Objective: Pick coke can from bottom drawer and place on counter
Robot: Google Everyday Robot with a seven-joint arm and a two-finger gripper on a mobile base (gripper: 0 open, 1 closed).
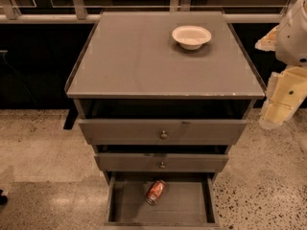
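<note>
Lying on its side on the floor of the bottom drawer (192, 207), the coke can (156, 192) rests near the middle of the box, touching neither side wall. It is turned at a slant, with one silver end aimed toward the front left. The drawer is pulled well out, so its whole grey floor shows.

Above it, the middle drawer (201, 163) and the top drawer (120, 131) each stand slightly out from the cabinet (the top one projects a little further), and each has a small round knob at the centre of its front.

The counter surface (144, 56) carries a white bowl (191, 36), upright, toward the back right.

The gripper (280, 104) hangs at the right edge of the view. It is off the counter surface, just beside the cabinet's front right corner and higher than the counter surface. It is well apart from the coke can, which lies far below and to its left. It is fully open. A rounded white arm housing (297, 32) sits above it. The speckled floor (268, 186) spreads around the cabinet.
</note>
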